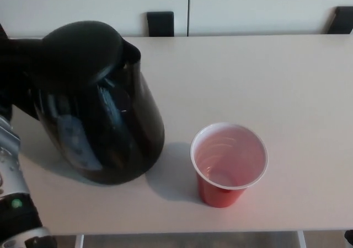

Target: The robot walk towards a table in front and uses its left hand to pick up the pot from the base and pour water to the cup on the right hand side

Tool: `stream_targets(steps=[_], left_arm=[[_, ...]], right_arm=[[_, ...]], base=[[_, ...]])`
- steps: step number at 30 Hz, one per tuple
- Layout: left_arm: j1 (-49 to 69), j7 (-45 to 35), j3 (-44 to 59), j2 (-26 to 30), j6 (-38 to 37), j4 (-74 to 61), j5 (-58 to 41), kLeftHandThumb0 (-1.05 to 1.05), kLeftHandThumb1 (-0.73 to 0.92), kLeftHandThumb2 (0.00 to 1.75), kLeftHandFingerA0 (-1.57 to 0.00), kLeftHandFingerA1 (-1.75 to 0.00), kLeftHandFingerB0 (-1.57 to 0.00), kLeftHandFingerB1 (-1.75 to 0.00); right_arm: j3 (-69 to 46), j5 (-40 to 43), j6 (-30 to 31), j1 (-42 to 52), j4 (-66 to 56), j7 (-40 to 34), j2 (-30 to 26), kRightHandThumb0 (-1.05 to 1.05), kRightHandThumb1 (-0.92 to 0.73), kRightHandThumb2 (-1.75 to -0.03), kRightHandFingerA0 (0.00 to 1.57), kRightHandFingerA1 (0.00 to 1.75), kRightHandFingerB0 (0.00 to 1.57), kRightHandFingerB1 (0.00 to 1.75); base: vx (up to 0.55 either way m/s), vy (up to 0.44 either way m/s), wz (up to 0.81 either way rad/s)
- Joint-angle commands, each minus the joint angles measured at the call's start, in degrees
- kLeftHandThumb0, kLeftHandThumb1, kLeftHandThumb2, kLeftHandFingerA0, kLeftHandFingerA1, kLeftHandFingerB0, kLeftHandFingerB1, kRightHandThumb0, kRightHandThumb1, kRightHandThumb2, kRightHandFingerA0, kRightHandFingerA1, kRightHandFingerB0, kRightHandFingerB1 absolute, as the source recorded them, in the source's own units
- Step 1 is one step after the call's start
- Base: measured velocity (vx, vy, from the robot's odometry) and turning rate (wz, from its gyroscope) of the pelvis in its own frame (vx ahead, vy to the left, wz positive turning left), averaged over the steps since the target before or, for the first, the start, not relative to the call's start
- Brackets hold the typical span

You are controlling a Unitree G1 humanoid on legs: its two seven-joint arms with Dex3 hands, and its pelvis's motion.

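pot: as i look down, the black pot [99, 104] fills the left of the view above the worktop [265, 77], its base swung toward the cup and its spout at the top pointing right.
cup: the red cup [229, 162] stands upright just right of the pot, apart from it.
my left hand: hidden at the dark handle on the left edge; i cannot tell its grip.
my left arm: the silver forearm [14, 187] shows bottom left.
my right hand: just a dark tip shows at the bottom right edge.
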Motion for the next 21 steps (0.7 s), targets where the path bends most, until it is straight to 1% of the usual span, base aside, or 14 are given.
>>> stream_targets(steps=[1, 2, 3, 4, 5, 6, 8, 9, 10, 11, 12, 15, 16, 21], left_arm=[[3.1, -6.8, -3.9, 2.1, 6.0, -1.4, -6.6, -0.10, 0.53, 0.55, -0.78, -0.90, -0.76, -0.71], [3.3, -6.7, -4.2, 2.4, 6.1, -1.5, -7.0, -0.10, 0.53, 0.55, -0.78, -0.90, -0.76, -0.71], [4.5, -10.3, -7.3, 4.1, 7.8, -2.2, -7.0, -0.32, 0.42, 0.64, -0.69, -0.53, -0.48, -0.46], [6.0, -13.8, -10.3, 5.6, 8.4, -3.3, -6.7, -0.32, 0.40, 0.60, -0.58, -0.46, -0.34, -0.38], [6.6, -14.5, -11.4, 6.3, 8.3, -3.7, -7.0, -0.32, 0.40, 0.60, -0.58, -0.46, -0.34, -0.38], [7.3, -15.8, -13.2, 7.3, 7.8, -4.3, -6.6, -0.34, 0.45, 0.60, -0.28, -0.37, -0.28, -0.34], [7.8, -16.1, -14.4, 8.2, 7.5, -4.6, -7.0, -0.34, 0.45, 0.60, -0.28, -0.37, -0.28, -0.34], [8.4, -17.9, -17.3, 9.9, 6.4, -5.2, -5.7, -0.21, 0.34, 0.87, -0.07, -0.51, -0.06, -0.48], [8.6, -18.0, -17.8, 10.3, 6.2, -5.3, -5.8, -0.21, 0.34, 0.87, -0.07, -0.51, -0.06, -0.48], [8.9, -18.4, -19.1, 11.2, 6.0, -5.8, -5.5, -0.43, 0.43, 0.60, -0.17, -0.34, -0.19, -0.32], [9.2, -19.2, -20.4, 12.2, 5.8, -6.5, -5.4, -0.25, 0.32, 0.85, -0.01, -0.49, 0.00, -0.46], [9.6, -19.3, -21.7, 13.3, 5.6, -6.9, -6.2, -0.25, 0.32, 0.85, -0.01, -0.49, 0.00, -0.46], [10.3, -23.1, -26.0, 16.6, 2.6, -7.8, -3.3, -0.49, 0.34, 0.71, -0.01, -0.24, -0.06, -0.26], [9.7, -26.4, -30.7, 22.6, 2.6, -8.8, -2.5, -0.52, 0.35, 0.70, 0.00, -0.12, -0.03, -0.16]], right_arm=[[0.1, -0.2, -0.4, -0.4, -0.3, -0.7, -0.7, -0.37, -0.58, -0.55, 0.45, 0.44, 0.44, 0.38], [0.1, -0.3, -0.4, -0.4, -0.3, -0.8, -0.6, -0.37, -0.58, -0.55, 0.45, 0.44, 0.44, 0.38], [0.3, -0.5, -0.6, -0.6, -0.3, -0.7, -0.8, -0.37, -0.59, -0.56, 0.44, 0.43, 0.43, 0.37], [0.4, -0.6, -0.6, -0.9, -0.2, -0.6, -1.1, -0.33, -0.60, -0.58, 0.44, 0.44, 0.41, 0.38], [0.5, -0.6, -0.6, -0.9, -0.1, -0.6, -1.1, -0.33, -0.60, -0.58, 0.44, 0.44, 0.41, 0.38], [0.4, -0.6, -0.5, -1.3, 0.3, -0.5, -1.3, -0.32, -0.62, -0.58, 0.43, 0.43, 0.41, 0.38], [0.5, -0.6, -0.5, -1.6, 0.4, -0.4, -1.4, -0.32, -0.62, -0.58, 0.43, 0.43, 0.41, 0.38], [0.4, -0.4, -0.2, -2.3, 0.5, -1.0, -1.3, -0.37, -0.60, -0.57, 0.45, 0.43, 0.44, 0.38], [0.3, -0.4, -0.2, -2.4, 0.5, -1.1, -1.3, -0.37, -0.60, -0.57, 0.45, 0.43, 0.44, 0.38], [0.3, -0.4, 0.2, -2.8, 0.6, -1.3, -1.4, -0.36, -0.59, -0.56, 0.46, 0.43, 0.44, 0.38], [0.4, -0.3, 0.2, -3.0, 0.5, -1.2, -1.4, -0.41, -0.40, -0.78, 0.40, 0.56, 0.35, 0.51], [0.4, -0.3, 0.1, -3.0, 0.5, -1.1, -1.4, -0.41, -0.40, -0.78, 0.40, 0.56, 0.35, 0.51], [0.2, -0.2, -0.2, -4.0, 1.7, -1.1, -1.7, -0.37, -0.58, -0.56, 0.46, 0.44, 0.45, 0.39], [0.7, -0.6, -0.2, -4.2, 1.2, -1.0, -2.1, -0.38, -0.59, -0.56, 0.46, 0.45, 0.44, 0.39]], base=[[0.00, 0.000, 0.00], [0.00, 0.000, 0.00], [0.00, 0.000, 0.00], [0.00, 0.000, 0.00], [0.00, 0.000, 0.00], [0.00, 0.000, 0.00], [0.00, 0.000, 0.00], [0.00, 0.000, 0.00], [0.00, 0.000, 0.00], [0.00, 0.000, 0.00], [0.00, 0.000, 0.00], [0.00, 0.000, 0.00], [0.00, 0.000, 0.00], [0.00, 0.000, 0.00]])
